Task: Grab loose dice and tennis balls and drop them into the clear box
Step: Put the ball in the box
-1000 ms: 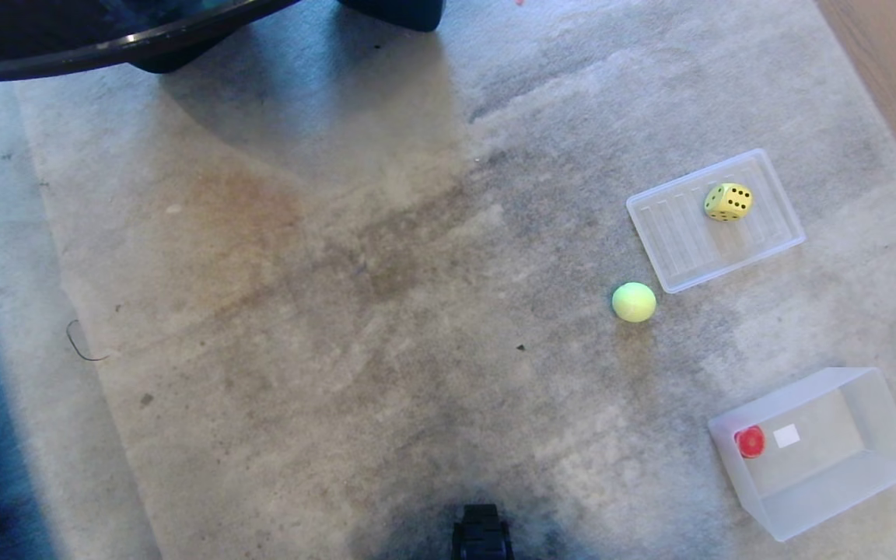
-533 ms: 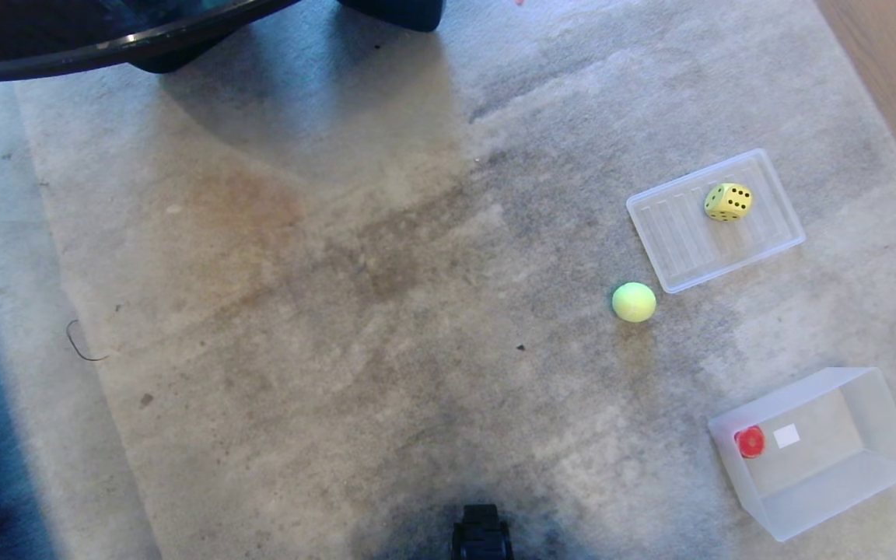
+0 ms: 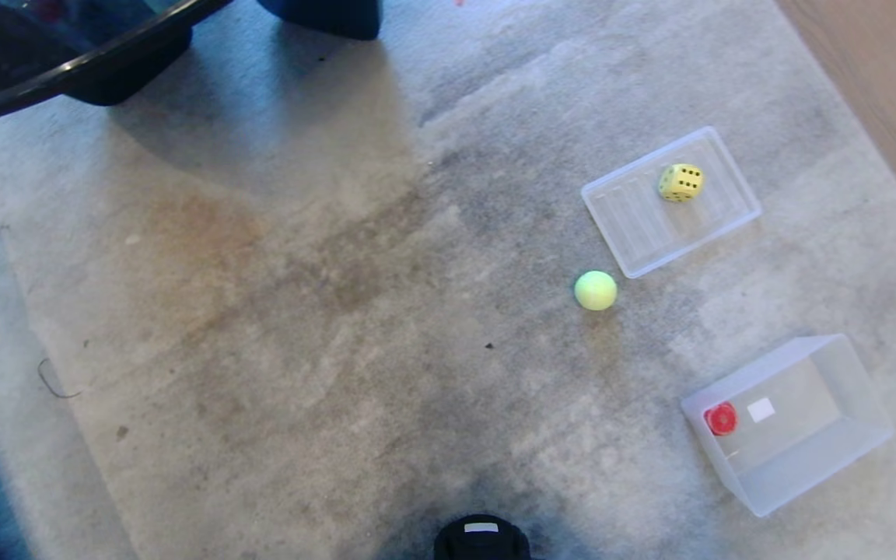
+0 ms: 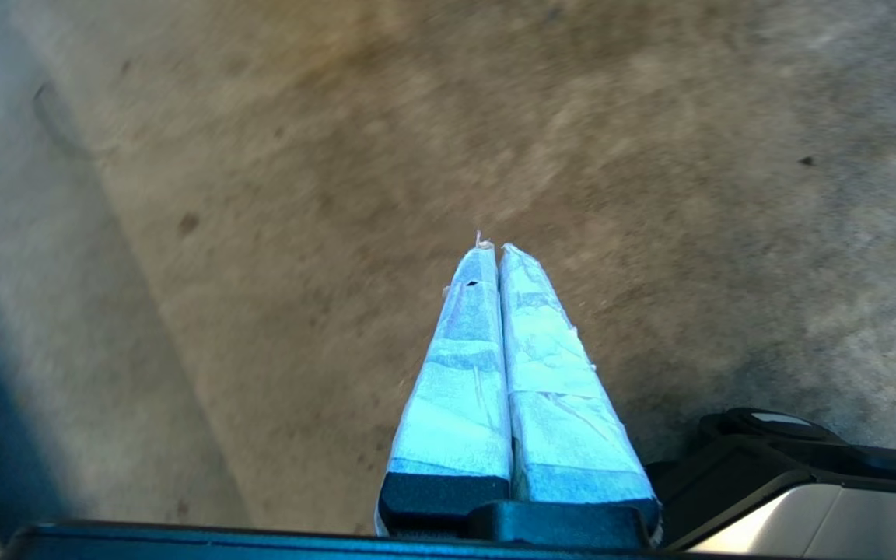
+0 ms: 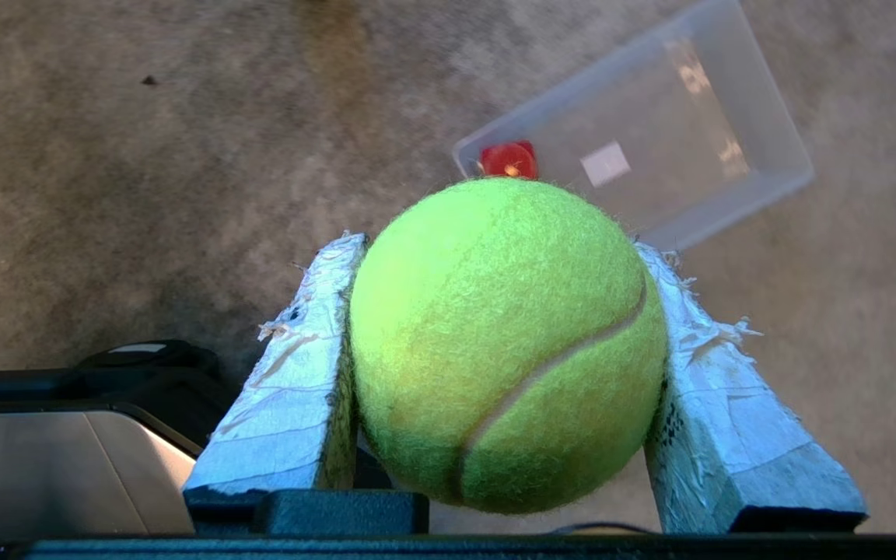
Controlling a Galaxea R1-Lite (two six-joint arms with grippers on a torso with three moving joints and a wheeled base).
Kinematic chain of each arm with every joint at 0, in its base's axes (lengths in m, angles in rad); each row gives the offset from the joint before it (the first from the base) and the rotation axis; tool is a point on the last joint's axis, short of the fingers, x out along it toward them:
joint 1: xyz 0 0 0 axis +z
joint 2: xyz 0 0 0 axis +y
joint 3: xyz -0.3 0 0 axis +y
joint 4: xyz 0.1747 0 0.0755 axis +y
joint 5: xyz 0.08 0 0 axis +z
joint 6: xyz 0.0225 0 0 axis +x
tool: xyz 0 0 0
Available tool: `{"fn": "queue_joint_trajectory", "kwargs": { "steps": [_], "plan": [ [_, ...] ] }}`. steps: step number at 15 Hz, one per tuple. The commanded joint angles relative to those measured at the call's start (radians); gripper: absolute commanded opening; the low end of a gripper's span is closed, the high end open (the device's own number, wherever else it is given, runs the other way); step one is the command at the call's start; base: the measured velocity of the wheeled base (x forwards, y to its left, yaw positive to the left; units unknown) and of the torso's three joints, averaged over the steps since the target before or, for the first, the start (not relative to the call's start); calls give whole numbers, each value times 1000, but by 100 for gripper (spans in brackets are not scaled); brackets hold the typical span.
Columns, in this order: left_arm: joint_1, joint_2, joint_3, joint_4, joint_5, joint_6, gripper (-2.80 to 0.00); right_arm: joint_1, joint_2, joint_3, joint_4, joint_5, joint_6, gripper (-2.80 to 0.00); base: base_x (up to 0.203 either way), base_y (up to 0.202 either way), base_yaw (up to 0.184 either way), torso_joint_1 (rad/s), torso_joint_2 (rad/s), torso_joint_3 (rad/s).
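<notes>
While the right tool (image 5: pixel 498 257) pinches one tennis ball (image 5: pixel 506 342) above the carpet (image 3: pixel 300 272), the left tool (image 4: pixel 492 250) hangs with fingers pressed together. Inside the clear box (image 3: pixel 856 389) lies the red die (image 3: pixel 721 419). Beyond the box, a second tennis ball (image 3: pixel 596 290) rests just beside the ribbed lid (image 3: pixel 635 225), which carries the yellow die (image 3: pixel 680 182).

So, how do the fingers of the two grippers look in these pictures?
The left gripper has two long flat fingers wrapped in pale tape, on a black base. The right gripper has the same taped fingers; its tape is frayed at the edges.
</notes>
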Motion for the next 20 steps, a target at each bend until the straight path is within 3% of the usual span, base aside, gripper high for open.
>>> {"fn": "queue_joint_trajectory", "kwargs": {
  "steps": [1,4,20],
  "plan": [
    [-1,0,0,1,1,-2,-280,0,2,1,1,0,0,-280,1,9,-156,7,2,6],
    [-1,0,0,1,1,-2,-280,0,2,1,1,0,-1,-280,1,6,-106,2,5,1],
    [-1,0,0,1,1,-2,-280,0,2,1,1,0,-1,-280,0,0,0,0,0,0]
  ]
}}
